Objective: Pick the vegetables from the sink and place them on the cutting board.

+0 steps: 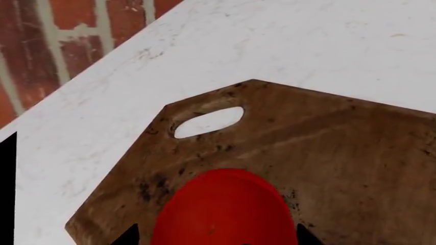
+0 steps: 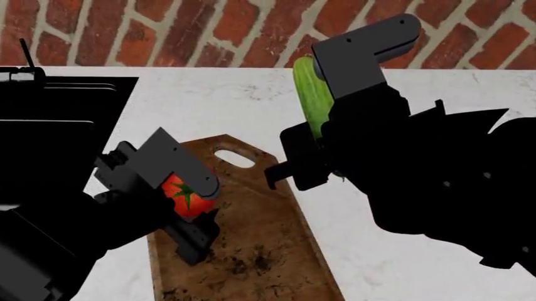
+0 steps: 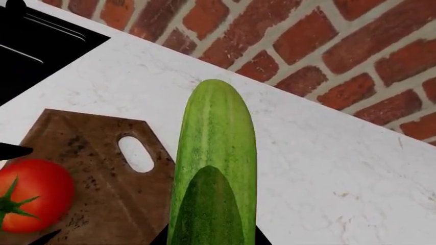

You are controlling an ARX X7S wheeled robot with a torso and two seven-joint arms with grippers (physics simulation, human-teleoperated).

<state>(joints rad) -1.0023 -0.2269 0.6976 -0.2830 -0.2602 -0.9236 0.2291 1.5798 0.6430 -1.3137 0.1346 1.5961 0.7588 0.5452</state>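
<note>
My left gripper [image 2: 191, 199] is shut on the red tomato [image 2: 187, 194] with its green stem, over the brown cutting board [image 2: 251, 232]. In the left wrist view the tomato [image 1: 221, 209] fills the jaws above the board [image 1: 340, 153], near its oval slot. My right gripper [image 2: 322, 150] is shut on the long green cucumber [image 2: 307, 94], held upright in the air above the counter, just right of the board. In the right wrist view the cucumber [image 3: 214, 163] points to the brick wall, with the board [image 3: 95, 148] and tomato [image 3: 34, 194] beside it. The black sink [image 2: 59, 119] is at the left.
White marble counter [image 2: 235, 100] runs around the board and sink. A red brick wall [image 2: 209, 31] stands behind it. The black faucet [image 2: 25, 56] rises at the sink's back edge. My right arm's dark bulk [image 2: 444, 182] covers the counter's right side.
</note>
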